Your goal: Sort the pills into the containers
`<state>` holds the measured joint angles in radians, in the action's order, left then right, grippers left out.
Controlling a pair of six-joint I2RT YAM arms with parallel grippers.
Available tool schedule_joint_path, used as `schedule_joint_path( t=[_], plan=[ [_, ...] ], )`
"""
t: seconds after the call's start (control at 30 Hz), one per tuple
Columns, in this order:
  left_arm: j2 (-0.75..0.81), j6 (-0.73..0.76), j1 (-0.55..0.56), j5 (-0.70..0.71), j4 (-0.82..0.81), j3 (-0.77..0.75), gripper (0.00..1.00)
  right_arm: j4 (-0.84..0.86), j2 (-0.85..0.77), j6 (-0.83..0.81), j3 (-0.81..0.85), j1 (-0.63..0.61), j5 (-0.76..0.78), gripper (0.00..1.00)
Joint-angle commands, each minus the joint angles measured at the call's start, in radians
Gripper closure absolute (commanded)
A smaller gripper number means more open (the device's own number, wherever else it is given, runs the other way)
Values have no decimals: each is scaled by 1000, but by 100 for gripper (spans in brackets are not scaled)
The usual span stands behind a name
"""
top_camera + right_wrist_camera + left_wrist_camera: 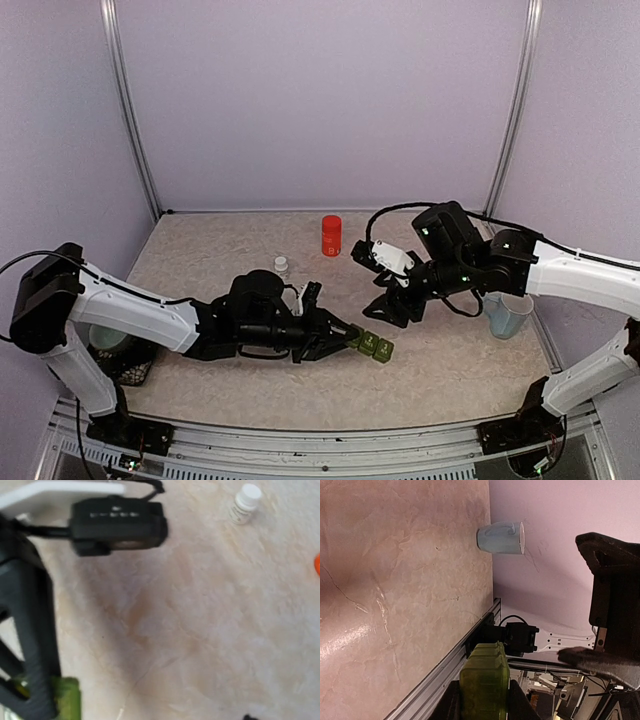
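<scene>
Left gripper [340,338] clamps one end of the green containers [372,346]. Right gripper [392,310] hovers just above them, apparently not touching; its jaws stand open.

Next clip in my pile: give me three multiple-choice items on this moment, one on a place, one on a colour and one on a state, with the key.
1. Where does the white bottle stand relative to the taller bottle?
A. On top of it.
B. To its left.
C. To its right.

2. What colour is the taller bottle?
A. Blue.
B. Yellow.
C. Red.

3. What state is the green pill box in?
A. Clamped at one end by the left end effector.
B. Lying free, with nothing touching it.
C. Stacked on the taller bottle.

Key:
1 B, since the top view shows the white bottle to the left of the taller one.
2 C, since its body is plainly red in the top view.
3 A, since the left wrist view shows the box gripped in that end effector.
</scene>
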<state>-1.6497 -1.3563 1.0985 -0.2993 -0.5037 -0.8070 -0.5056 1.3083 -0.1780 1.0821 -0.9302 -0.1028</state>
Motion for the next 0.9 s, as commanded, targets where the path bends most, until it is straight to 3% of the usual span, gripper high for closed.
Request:
schedule_joint_path(
  t=[0.0, 0.2, 0.47, 0.87],
  plan=[
    [11, 9, -11, 6, 2, 7, 92, -8, -18, -7, 6, -24, -38, 21],
    [32, -21, -31, 39, -3, 29, 92, -57, 2, 1, -8, -82, 47, 16],
    [40, -22, -38, 53, 6, 29, 92, -41, 44, 65, -22, -91, -12, 15],
    [62, -17, -40, 66, 9, 31, 92, -32, 127, 93, -13, -91, 18, 14]
  ],
)
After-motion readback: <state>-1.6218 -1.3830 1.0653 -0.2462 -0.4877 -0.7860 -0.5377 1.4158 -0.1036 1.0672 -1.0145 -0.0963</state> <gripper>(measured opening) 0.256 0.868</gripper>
